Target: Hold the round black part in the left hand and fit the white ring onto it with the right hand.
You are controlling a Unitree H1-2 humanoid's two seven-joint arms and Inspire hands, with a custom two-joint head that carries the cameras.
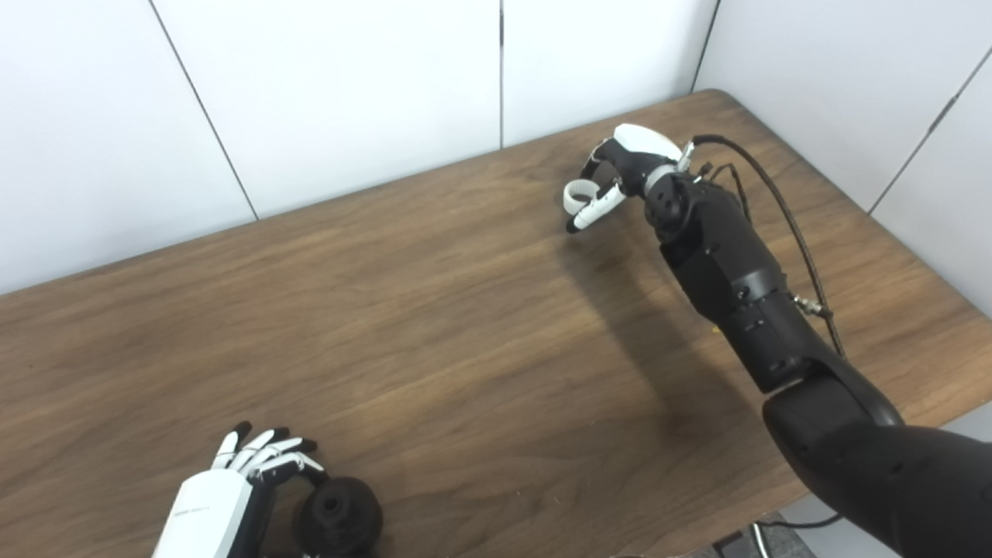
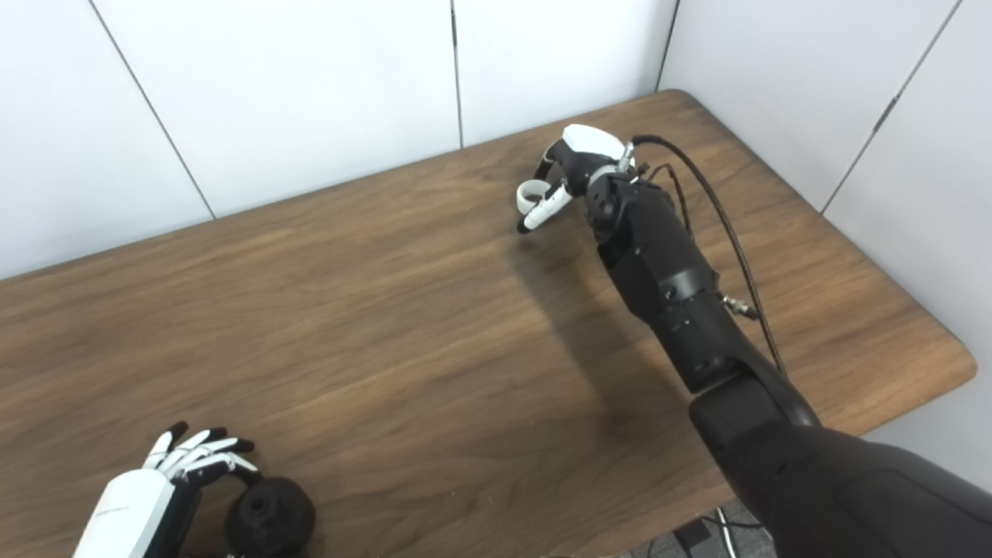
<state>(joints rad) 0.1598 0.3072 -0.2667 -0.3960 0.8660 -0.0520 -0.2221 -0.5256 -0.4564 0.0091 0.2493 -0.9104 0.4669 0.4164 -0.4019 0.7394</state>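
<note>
- Wood-grain table (image 1: 434,310) in a white-panelled corner is taking up most of the view.
- Right hand (image 1: 620,174) is pinching the white ring (image 1: 577,195) between fingers and thumb, hovering at the far side.
- Left hand (image 1: 232,488) is sitting at the near edge, fingers open beside the round black part (image 1: 341,515), looks like it's not gripping it.
- Ring and part are sitting well apart, so I'd guess the right arm (image 1: 736,287) is needing a long diagonal pull back toward the left hand.

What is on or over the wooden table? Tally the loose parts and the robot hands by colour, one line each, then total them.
Black: 1, the round black plastic part at the near edge, beside the left hand.
White: 1, the small white ring in the right hand, far side of the brown wooden table.
White-and-black robot hands: 2.
Total: 4.
</note>
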